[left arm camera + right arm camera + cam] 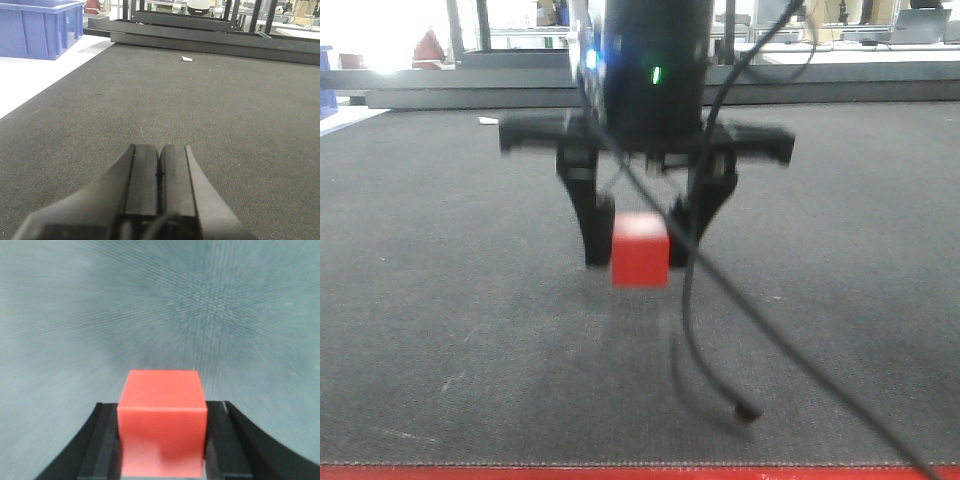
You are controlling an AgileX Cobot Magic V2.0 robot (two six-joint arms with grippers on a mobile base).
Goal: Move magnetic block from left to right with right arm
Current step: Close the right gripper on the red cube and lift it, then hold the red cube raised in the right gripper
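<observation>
The small plain matte red cube of the magnetic block is clamped between the two black fingers of the right arm's end effector, which is narrowed onto the block's two side faces. It sits near the middle of the front view, apparently clear of the surface, with a faint shadow on the surface below it. In the right wrist view the block fills the lower centre, a black finger pressed against each side, and the surface behind it is blurred. Above the fingers in the front view are the wide black crossbar and the dark cylindrical wrist, with a green light and a blue light. Thin black cables hang down in front of the block's right edge. The bench is covered by a dark grey woven mat with a red strip along its near edge. The left end effector has its two black fingers pressed together, holding nothing, well above the mat. Beyond it a small white scrap lies on the mat, and a blue plastic crate stands on the white floor past the mat's left edge
</observation>
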